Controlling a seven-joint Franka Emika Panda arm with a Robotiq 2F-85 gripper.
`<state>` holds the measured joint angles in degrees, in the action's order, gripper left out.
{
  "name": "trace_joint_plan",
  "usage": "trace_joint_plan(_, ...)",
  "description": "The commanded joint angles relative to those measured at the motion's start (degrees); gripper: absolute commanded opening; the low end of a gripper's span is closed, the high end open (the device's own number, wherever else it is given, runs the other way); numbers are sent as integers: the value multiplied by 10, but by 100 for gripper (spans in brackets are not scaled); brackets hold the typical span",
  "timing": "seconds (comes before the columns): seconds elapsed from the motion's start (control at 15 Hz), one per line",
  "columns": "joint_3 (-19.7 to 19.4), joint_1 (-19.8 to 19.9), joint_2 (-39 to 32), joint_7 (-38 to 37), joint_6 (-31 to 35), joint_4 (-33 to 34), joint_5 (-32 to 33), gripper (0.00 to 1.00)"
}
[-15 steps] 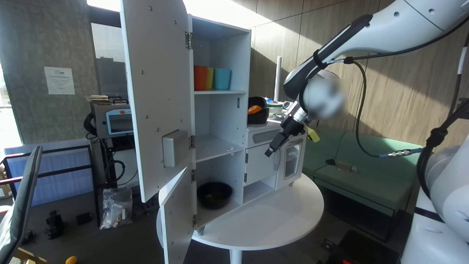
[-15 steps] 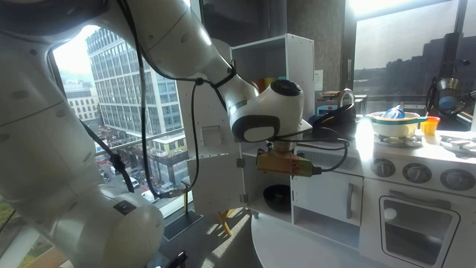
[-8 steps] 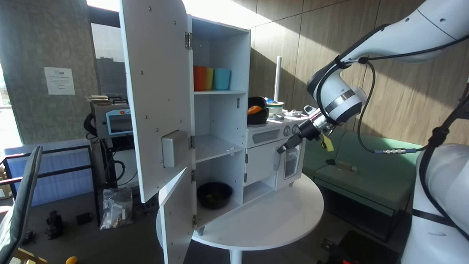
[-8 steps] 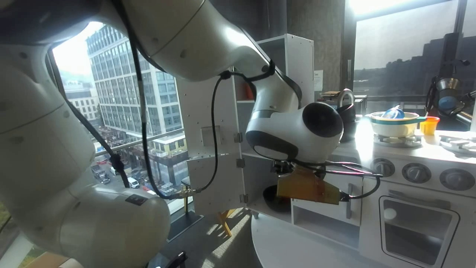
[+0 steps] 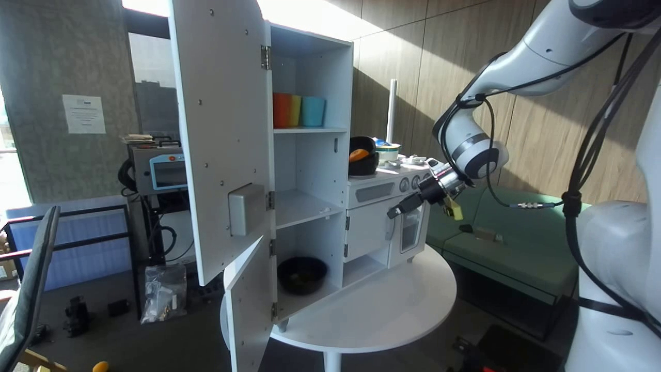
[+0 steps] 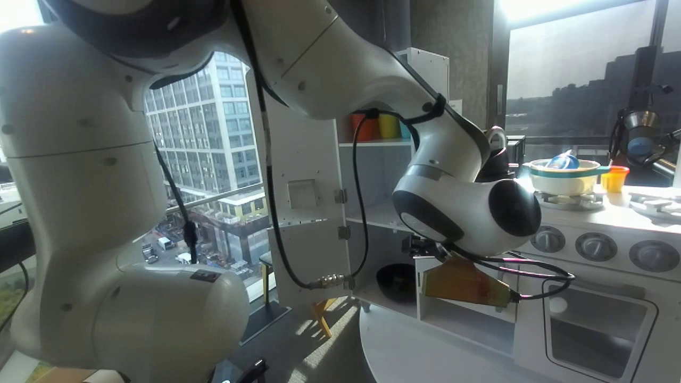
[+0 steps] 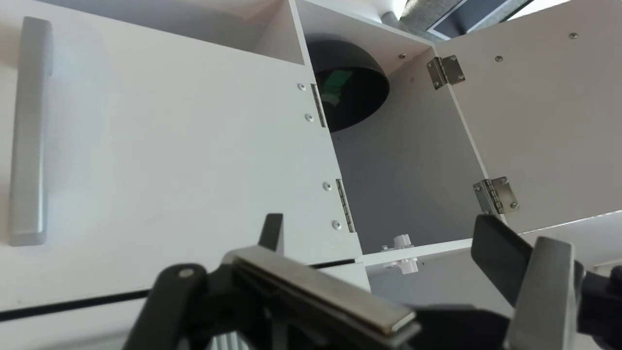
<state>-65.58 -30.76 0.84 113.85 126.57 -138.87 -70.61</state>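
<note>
My gripper is open, with nothing between its fingers. In the wrist view, which looks upside down, the fingers stand before a white cupboard door with a grey handle. In an exterior view the gripper overlaps that door near its handle; contact cannot be told. To the side, the tall white cabinet's lower compartment holds a black bowl, seen also as the bowl in an exterior view. A white catch sits at the shelf edge. The arm hides most of the gripper in an exterior view.
Both doors of the tall cabinet, upper and lower, hang open. Orange, yellow and blue cups stand on its upper shelf. On the stove are a black pan, a white pot and an orange cup.
The arm has swung sideways, and the wrist is lower and further right in both exterior views. Over the last half second the gripper shifted slightly left in an exterior view. Cabinet, cups and bowl are unmoved.
</note>
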Motion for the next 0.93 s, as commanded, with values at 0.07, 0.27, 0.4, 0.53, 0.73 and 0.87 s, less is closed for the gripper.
trace_joint_plan(0.07,9,33,-170,60,-75,67,-117,100)
trace_joint_plan(0.27,114,148,-211,64,-62,101,-148,100)
trace_joint_plan(0.4,180,220,-239,64,-41,132,-151,100)
trace_joint_plan(0.53,249,300,-257,66,-30,165,-150,100)
trace_joint_plan(0.73,324,383,-267,78,5,201,-157,100)
trace_joint_plan(0.87,365,425,-269,77,9,220,-152,100)
